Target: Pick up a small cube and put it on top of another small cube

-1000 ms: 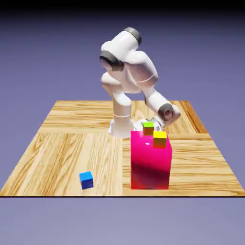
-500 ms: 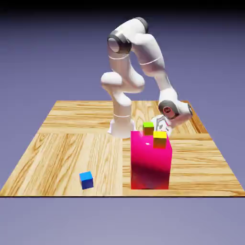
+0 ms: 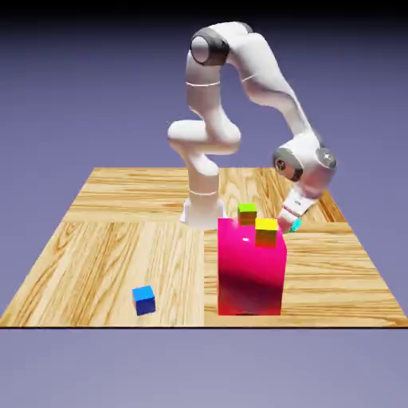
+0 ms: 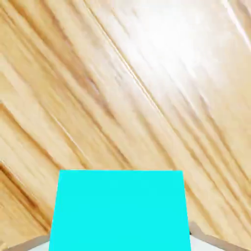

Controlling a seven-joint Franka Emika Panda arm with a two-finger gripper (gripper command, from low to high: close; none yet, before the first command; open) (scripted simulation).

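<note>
- Cyan cube (image 4: 120, 211): held between the two fingertips of the gripper (image 3: 292, 218), which is closed on it; flat, evenly coloured face, straight edges, shown large at the bottom of the hand view.
- Cube's place: carried at the end of the arm (image 3: 267, 76), in the exterior view seen just beside the pink block's upper edge, on the exterior view's right. Whether the block is touched cannot be told.
- Gripper: tilted, not upright. Fingertips partly hidden by the cube in the hand view; pale surfaces with grey-brown edges glimpsed at either side of it.
- Pink block (image 3: 250, 275): tall, box-shaped, smooth, glossy; a small bright highlight near its top, darker shading across the front. Far larger than any cube.
- Yellow cube (image 3: 266, 233): small, seen at the block's top, towards the exterior view's right; its front shaded darker.
- Green cube (image 3: 248, 213): small, seen near the block's far top edge; whether it is borne by the block cannot be told.
- Blue cube (image 3: 144, 300): small, plain, rested on the table, well apart from the block, on the exterior view's left.
- Table (image 3: 119, 263): light wood, streaked with brown grain, laid in panels; slanting grain and a white glare are shown in the hand view.
- Arm: white, smooth, rounded, with dark grey joint caps.
</note>
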